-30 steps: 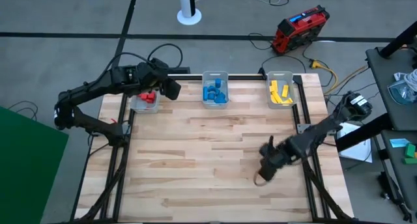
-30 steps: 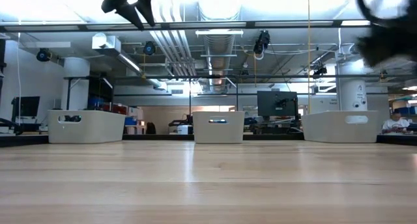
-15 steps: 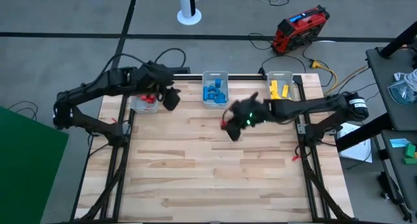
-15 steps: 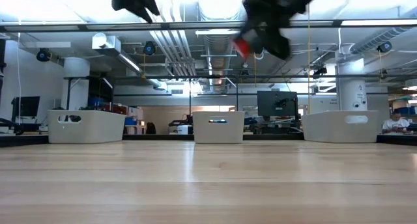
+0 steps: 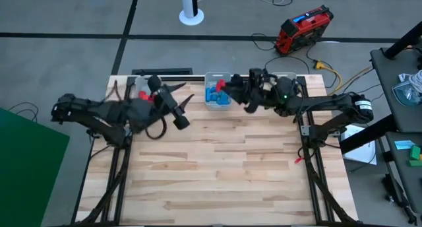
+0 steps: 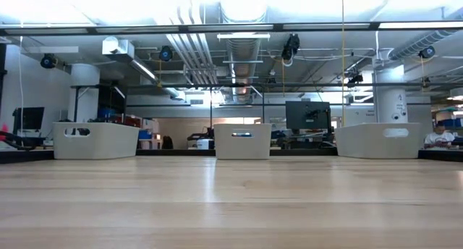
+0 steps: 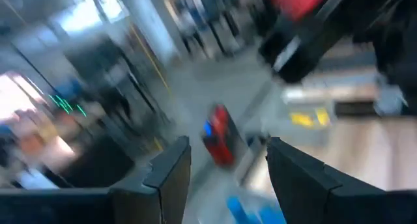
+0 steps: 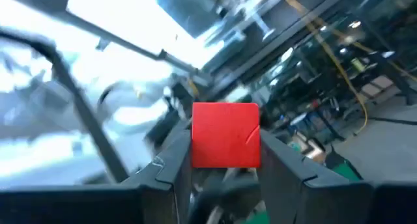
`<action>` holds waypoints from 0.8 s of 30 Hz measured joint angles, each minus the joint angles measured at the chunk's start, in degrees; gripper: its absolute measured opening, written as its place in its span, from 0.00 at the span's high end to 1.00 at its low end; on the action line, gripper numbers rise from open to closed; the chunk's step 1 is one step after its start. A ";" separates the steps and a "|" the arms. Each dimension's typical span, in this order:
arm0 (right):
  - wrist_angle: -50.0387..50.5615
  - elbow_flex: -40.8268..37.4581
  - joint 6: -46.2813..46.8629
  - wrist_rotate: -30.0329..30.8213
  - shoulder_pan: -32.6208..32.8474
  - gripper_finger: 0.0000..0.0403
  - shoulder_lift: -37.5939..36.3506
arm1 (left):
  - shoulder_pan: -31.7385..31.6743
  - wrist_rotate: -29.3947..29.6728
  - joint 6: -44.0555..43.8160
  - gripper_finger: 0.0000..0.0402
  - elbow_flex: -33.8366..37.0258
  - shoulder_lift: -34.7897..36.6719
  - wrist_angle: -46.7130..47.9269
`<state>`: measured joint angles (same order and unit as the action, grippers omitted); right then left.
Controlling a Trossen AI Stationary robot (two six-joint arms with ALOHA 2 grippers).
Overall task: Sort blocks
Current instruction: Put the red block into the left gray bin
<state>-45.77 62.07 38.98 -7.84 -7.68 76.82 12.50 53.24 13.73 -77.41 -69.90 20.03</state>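
Observation:
Three clear bins stand along the table's far edge. The left bin (image 5: 137, 92) holds red blocks (image 5: 148, 94), the middle bin (image 5: 217, 75) blue blocks (image 5: 216, 95), and my right arm covers most of the right bin (image 5: 285, 75). My right gripper (image 5: 226, 87) hovers over the middle bin, shut on a red cube (image 8: 225, 134). My left gripper (image 5: 183, 95) stands open between the left and middle bins, nothing between its fingers (image 7: 172, 168). Neither gripper shows in the low view. My right gripper pinches the red cube by two opposite sides (image 8: 199, 142) between its two fingers. The fingers reach toward the table's left. The cube (image 5: 221, 86) is lifted clear, above the middle bin.
The wooden tabletop (image 5: 217, 167) is bare in front of the bins. A red toolbox (image 5: 303, 29) and a white pole base (image 5: 191, 16) sit on the floor beyond the far edge. The low view shows the three bins (image 6: 242, 142) in a row.
My right gripper has swung from the table's near right up and toward the far edge, carrying the red cube to above the middle bin. My left gripper has left the spot over the left bin and moved a little toward the right and near edges.

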 joint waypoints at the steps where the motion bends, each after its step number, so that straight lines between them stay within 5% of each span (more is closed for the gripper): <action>1: -0.81 0.46 1.53 0.86 -0.25 0.69 0.03 | 1.34 2.12 4.76 0.56 0.71 -0.59 -5.78; 5: -0.78 3.35 3.88 3.38 -0.29 0.69 0.24 | 3.66 5.71 21.21 0.56 3.02 -3.99 -27.66; 8: -1.13 5.57 3.96 3.32 -0.22 0.69 0.17 | 3.44 6.35 25.79 0.56 2.99 -6.14 -34.90; 24: 2.70 8.56 17.27 9.52 -0.09 0.69 0.17 | 0.57 7.09 34.42 0.56 -11.88 -19.03 -38.28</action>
<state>-43.07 70.63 56.24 1.68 -7.77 76.99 13.07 60.33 48.16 -89.28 -88.93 -18.25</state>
